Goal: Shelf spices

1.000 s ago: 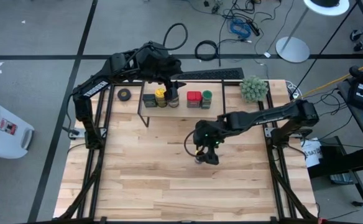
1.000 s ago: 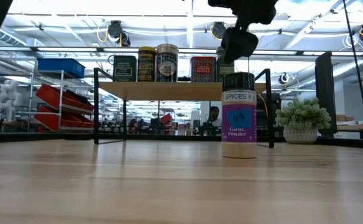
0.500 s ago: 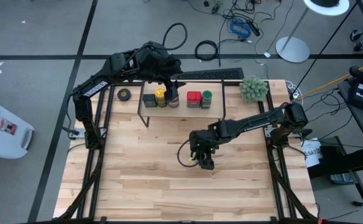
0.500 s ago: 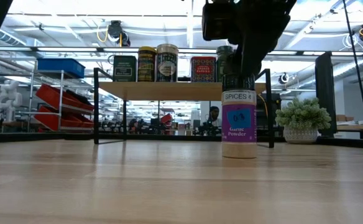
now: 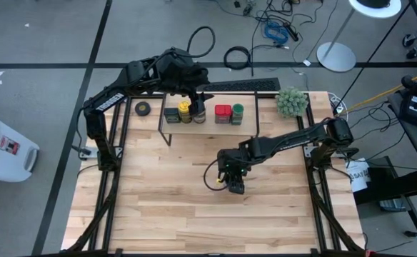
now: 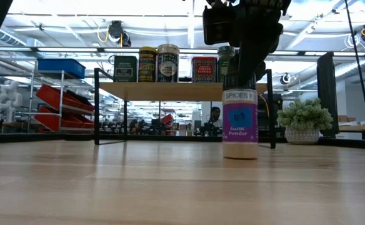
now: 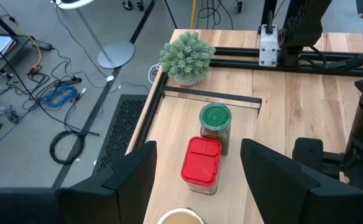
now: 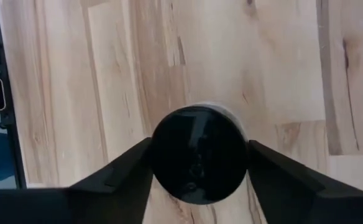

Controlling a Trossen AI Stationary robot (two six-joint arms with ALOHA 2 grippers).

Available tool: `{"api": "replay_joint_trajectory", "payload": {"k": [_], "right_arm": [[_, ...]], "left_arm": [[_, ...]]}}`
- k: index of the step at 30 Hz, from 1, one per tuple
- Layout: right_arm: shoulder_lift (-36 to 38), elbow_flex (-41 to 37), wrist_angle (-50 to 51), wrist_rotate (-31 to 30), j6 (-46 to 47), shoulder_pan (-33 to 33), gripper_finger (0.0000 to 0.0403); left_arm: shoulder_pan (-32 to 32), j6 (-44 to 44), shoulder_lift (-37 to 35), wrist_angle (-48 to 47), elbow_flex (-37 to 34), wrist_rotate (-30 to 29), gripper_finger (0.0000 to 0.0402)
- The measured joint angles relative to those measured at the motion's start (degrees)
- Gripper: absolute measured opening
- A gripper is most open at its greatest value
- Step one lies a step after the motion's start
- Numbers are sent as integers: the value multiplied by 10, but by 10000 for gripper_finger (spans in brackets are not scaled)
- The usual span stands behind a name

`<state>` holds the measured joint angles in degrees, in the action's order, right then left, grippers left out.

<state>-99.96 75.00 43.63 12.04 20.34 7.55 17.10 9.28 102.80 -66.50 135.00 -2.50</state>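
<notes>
A jar with a dark lid and a purple "Garlic Powder" label (image 6: 239,124) stands upright on the table's middle (image 5: 231,187). My right gripper (image 5: 233,183) is directly above it, shut on its lid (image 8: 199,155). The shelf (image 5: 210,125) stands at the far edge and carries a dark tin (image 5: 171,113), a yellow-lidded jar (image 5: 185,109), a tan-lidded jar (image 5: 199,115), a red tin (image 7: 201,163) and a green-lidded jar (image 7: 215,118). My left gripper (image 5: 196,98) hovers open over the shelf near the tan-lidded jar, touching nothing. My right gripper pinches the jar's round dark lid (image 8: 169,134) between its two fingers (image 8: 127,171), one on each side of the rim. The fingers come from above, pointing down. The jar stands upright with its base on the table (image 6: 239,156).
A fuzzy green plant ball (image 5: 292,101) sits at the far right corner, beside the shelf's right end. A black tape roll (image 5: 143,108) lies left of the shelf. The near half of the wooden table (image 5: 194,221) is bare board.
My right gripper has come down over the jar, until its fingers stand around the lid. The jar has hardly moved on the table. My left arm has kept still.
</notes>
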Motion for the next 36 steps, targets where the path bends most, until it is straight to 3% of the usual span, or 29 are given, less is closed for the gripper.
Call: {"api": "replay_joint_trajectory", "payload": {"k": [5,36], "right_arm": [[3,0,4,3,4,0,191],[49,-2,44,3,31,-1,190]], "left_arm": [[0,0,0,0,0,0,242],[0,0,0,0,0,-9,242]]}}
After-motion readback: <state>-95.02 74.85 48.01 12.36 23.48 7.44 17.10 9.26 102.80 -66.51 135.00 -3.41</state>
